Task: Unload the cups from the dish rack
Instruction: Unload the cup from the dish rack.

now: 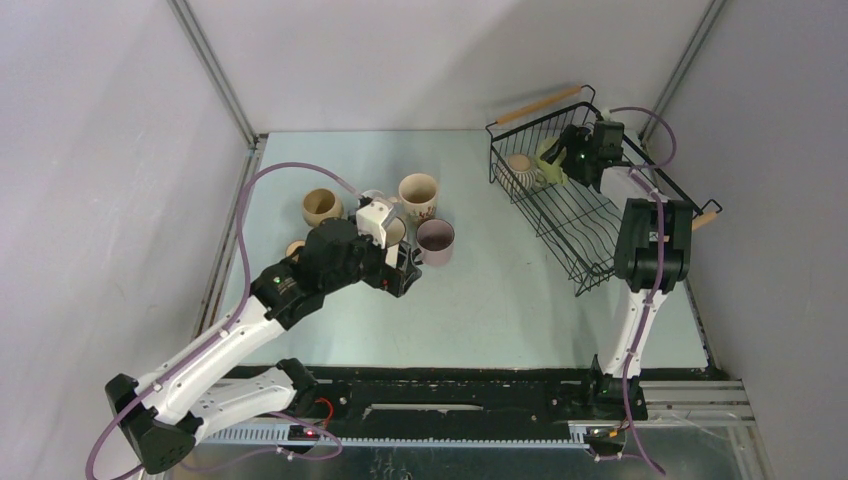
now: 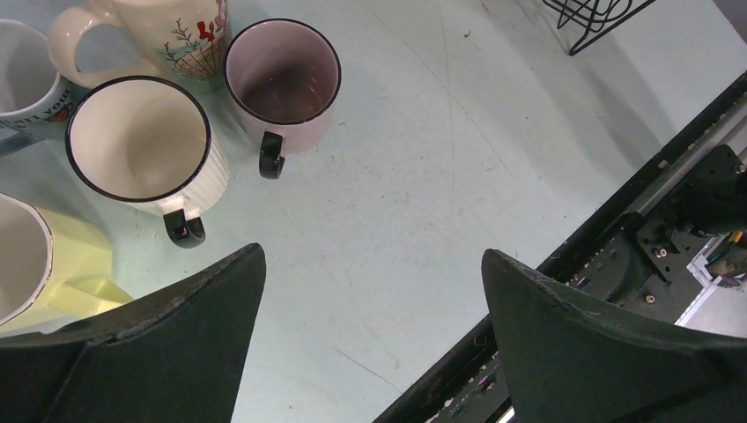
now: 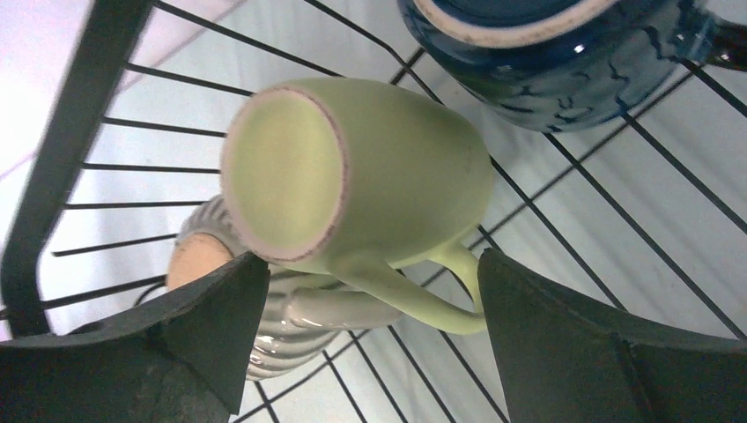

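Over at 2 o'clock on the pale blue-green table: a black wire dish rack, rectangular, with a light wooden bar handle along its far end. Reaching right down into the far end of it with the right end effector, spread wide and pinching nothing.

From the right wrist, hovering close over a pale yellow-green mug standing upside down on the wires, with the base turned toward the camera and the handle poking out at 5 o'clock, into the gap between the two black fingers. Hard to tell whether brushing the right-hand finger or just short of it. Tucked in at 7 o'clock and pressed up against that mug, a ribbed beige cup, partly hidden. Up at 1 o'clock, also inside the rack, a glossy dark blue cup.

Now the left end effector: hanging well above the middle of the table, gaping wide, gripping nothing.

Out of the rack and clustered at 10 o'clock on the table:
- a mauve-pink mug with a dark rim
- just beside it, a ribbed cream mug with a black rim and handle
- behind those two, a cream floral-printed mug
- at the left edge of the wrist view, a white mug with lettering
- down at 8 o'clock, a pale yellow mug
- at the far left of the cluster from above, a tan cup
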Controlling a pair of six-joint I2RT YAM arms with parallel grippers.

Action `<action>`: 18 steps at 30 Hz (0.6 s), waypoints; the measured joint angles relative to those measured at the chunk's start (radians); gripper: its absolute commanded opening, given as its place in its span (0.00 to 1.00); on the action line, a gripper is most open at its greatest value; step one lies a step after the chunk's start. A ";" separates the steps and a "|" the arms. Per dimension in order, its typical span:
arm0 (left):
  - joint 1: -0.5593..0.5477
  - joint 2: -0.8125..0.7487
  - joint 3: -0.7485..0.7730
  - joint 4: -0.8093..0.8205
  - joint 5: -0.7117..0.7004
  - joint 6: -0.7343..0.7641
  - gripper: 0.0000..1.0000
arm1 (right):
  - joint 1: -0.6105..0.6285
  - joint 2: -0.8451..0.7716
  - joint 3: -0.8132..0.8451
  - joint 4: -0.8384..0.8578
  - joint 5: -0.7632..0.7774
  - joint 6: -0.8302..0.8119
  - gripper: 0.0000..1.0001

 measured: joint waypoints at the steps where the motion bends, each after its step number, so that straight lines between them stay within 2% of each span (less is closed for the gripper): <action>1: 0.000 0.000 0.000 0.000 0.000 0.000 1.00 | 0.003 0.000 0.003 -0.016 0.018 -0.012 0.91; 7: 0.000 0.005 0.000 0.000 0.003 0.000 1.00 | 0.041 0.000 0.039 -0.112 0.129 -0.098 0.79; 14: 0.000 0.006 0.000 0.000 0.006 0.000 1.00 | 0.063 0.000 0.047 -0.161 0.211 -0.147 0.51; 18: 0.000 0.006 0.000 0.000 0.006 0.000 1.00 | 0.063 0.000 0.047 -0.180 0.242 -0.158 0.44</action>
